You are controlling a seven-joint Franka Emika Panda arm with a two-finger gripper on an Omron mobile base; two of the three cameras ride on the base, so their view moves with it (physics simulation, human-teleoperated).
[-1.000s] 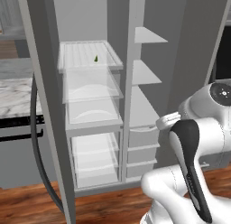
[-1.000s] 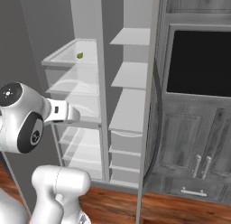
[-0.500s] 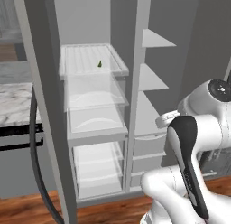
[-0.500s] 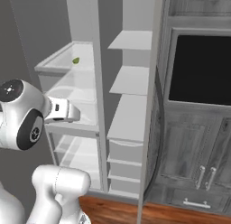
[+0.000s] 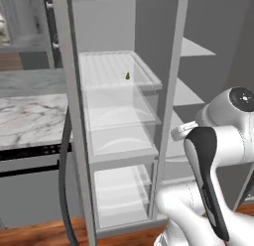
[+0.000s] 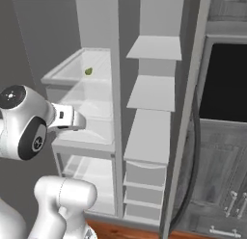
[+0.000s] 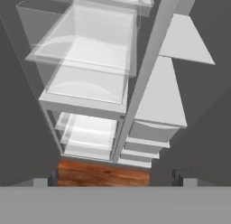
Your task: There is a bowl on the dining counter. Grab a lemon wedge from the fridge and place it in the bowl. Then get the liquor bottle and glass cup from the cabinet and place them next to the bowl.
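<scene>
The fridge [image 5: 171, 91] stands open in front of me, its grey shelves and clear drawers bare. The lemon wedge [image 5: 127, 76], tiny and yellow-green, lies near the front of the top clear tray on the left side [image 6: 89, 71]. My gripper [image 7: 115, 177] is open with nothing between its fingertips [image 7: 52, 176], and it looks down along the fridge's centre divider [image 7: 144, 83] at the lower drawers, well below the wedge. The bowl, dining counter, liquor bottle and glass cup are out of view.
The open fridge doors flank me, one on the left [image 5: 64, 141] and one on the right [image 6: 193, 103] with a dark curved handle. A marble counter [image 5: 30, 116] lies to the left. A dark wood-grain unit with a black oven window [image 6: 224, 79] stands to the right. Wooden floor [image 7: 103, 173] lies below.
The whole picture has shifted and the fridge looks larger, so the base has driven closer. The wedge stays on its tray and the gripper remains open.
</scene>
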